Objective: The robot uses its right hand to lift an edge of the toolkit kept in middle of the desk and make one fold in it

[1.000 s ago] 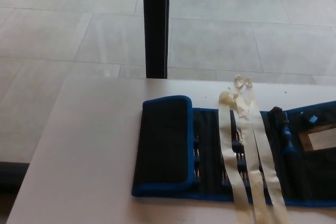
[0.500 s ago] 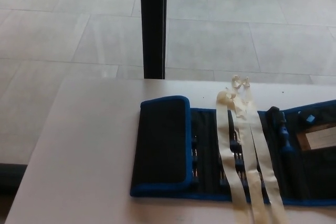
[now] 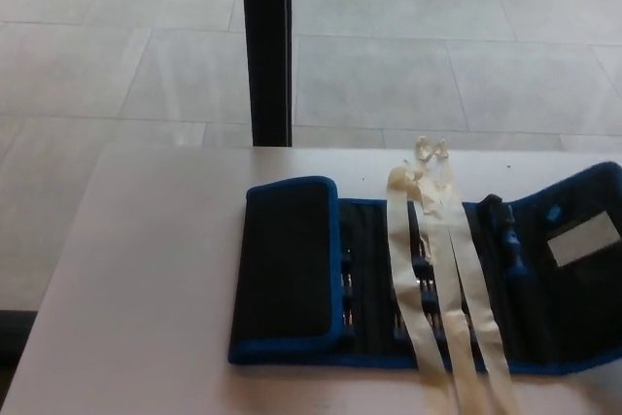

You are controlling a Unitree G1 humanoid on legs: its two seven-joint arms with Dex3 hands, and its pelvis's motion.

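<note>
A black toolkit roll (image 3: 428, 274) with blue trim lies open on the white desk (image 3: 146, 279). Its left flap (image 3: 287, 269) is folded over flat onto the middle section. Its right end (image 3: 583, 230) tilts upward, showing a pale label. Three cream straps (image 3: 428, 279) run across the middle of the roll toward the desk's near edge. Small tools sit in the pockets beside the straps. Neither of my hands shows in the head view.
A black vertical post (image 3: 266, 46) stands just behind the desk's far edge. Grey floor tiles (image 3: 437, 55) lie beyond. The desk's left part is bare white surface.
The whole picture has shifted left, so the camera has moved. The toolkit's right end now stands tilted higher than before, with its label more visible.
</note>
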